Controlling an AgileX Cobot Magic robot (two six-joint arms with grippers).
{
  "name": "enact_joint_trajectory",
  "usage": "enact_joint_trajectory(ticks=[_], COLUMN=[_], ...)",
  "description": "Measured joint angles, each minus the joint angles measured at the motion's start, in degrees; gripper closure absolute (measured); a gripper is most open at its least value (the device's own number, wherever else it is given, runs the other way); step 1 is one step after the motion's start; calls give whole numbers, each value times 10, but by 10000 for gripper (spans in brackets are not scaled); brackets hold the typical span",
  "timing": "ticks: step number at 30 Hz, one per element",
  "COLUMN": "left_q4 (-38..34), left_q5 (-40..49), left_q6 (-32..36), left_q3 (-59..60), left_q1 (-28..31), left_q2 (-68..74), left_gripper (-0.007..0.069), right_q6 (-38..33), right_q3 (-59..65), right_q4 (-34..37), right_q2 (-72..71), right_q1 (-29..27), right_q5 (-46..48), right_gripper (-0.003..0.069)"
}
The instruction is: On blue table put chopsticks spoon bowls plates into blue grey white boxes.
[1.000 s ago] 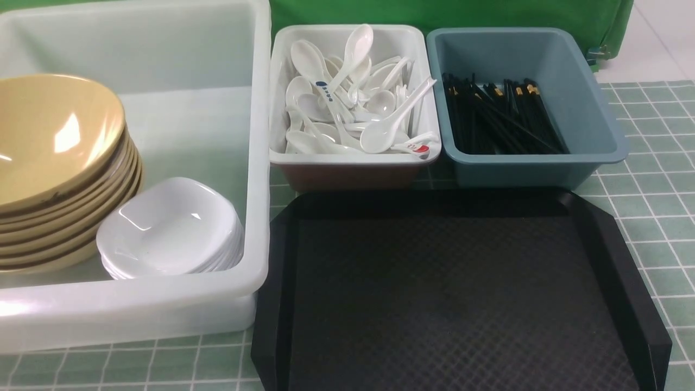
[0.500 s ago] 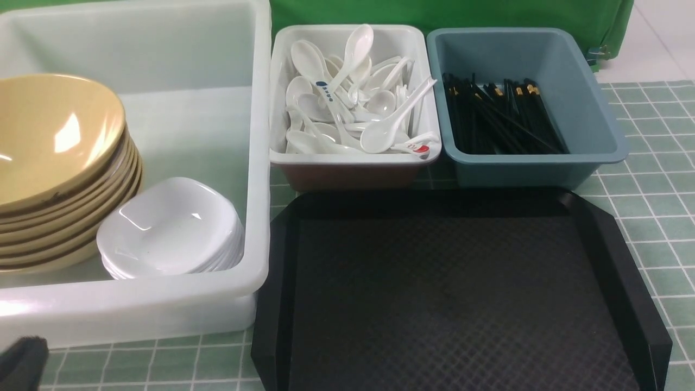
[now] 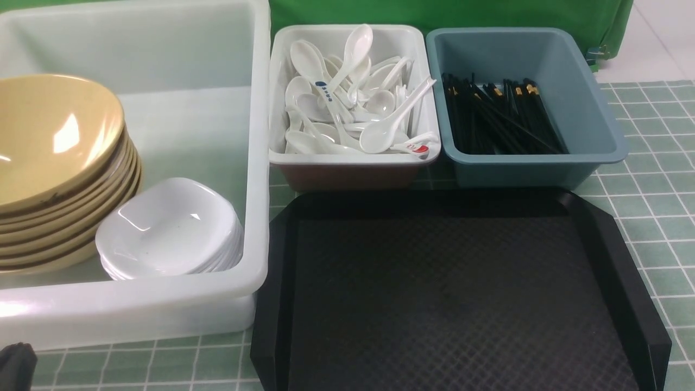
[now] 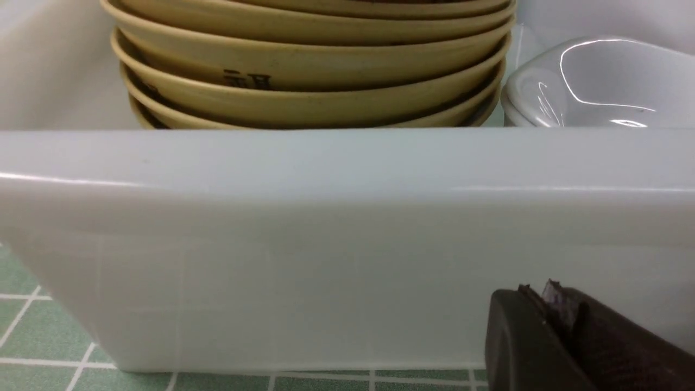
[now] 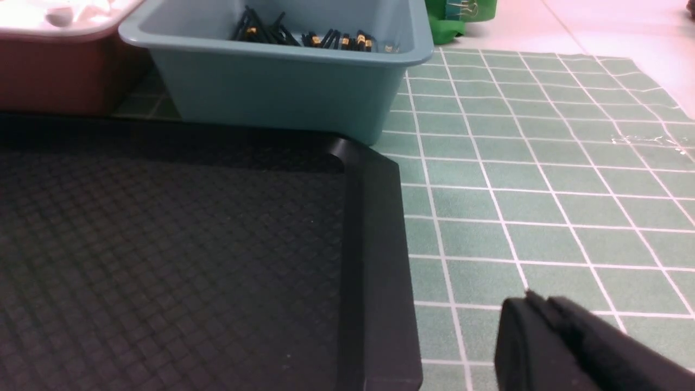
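Stacked tan bowls (image 3: 49, 141) and a stack of white plates (image 3: 168, 228) sit inside the large translucent white box (image 3: 130, 304). The small white box (image 3: 347, 158) holds several spoons, with a plain white spoon (image 3: 377, 136) on top. Black chopsticks (image 3: 499, 119) lie in the blue-grey box (image 3: 592, 103). My left gripper (image 4: 543, 296) is shut and empty, low in front of the big box's near wall (image 4: 326, 228), with the bowls (image 4: 304, 81) and plates (image 4: 602, 81) beyond it. My right gripper (image 5: 535, 304) is slightly open and empty, over the table (image 5: 543, 190) beside the tray's right edge.
A black textured tray (image 3: 450, 293) with nothing on it lies in front of the two small boxes, its raised rim (image 5: 374, 244) close to my right gripper. Green cloth hangs behind the boxes. The gridded table (image 3: 651, 217) ends at the far right.
My left gripper's dark tip came into the front view's lower left corner and has since sunk a little lower. Nothing else has moved.
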Motion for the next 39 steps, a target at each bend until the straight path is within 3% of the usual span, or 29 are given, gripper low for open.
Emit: enact_joint_trajectory(ticks=[11, 39], left_q4=[0, 0], left_q5=[-3, -5], left_q6=[19, 19], left_q3=[0, 1], left_q1=[-41, -42], left_q2=[0, 0], left_gripper=[620, 620], right_q6=[0, 2], right_q3=[0, 0], right_q4=[0, 0], right_q2=[0, 0], right_q1=[0, 0], right_q5=[0, 0], right_gripper=[577, 559])
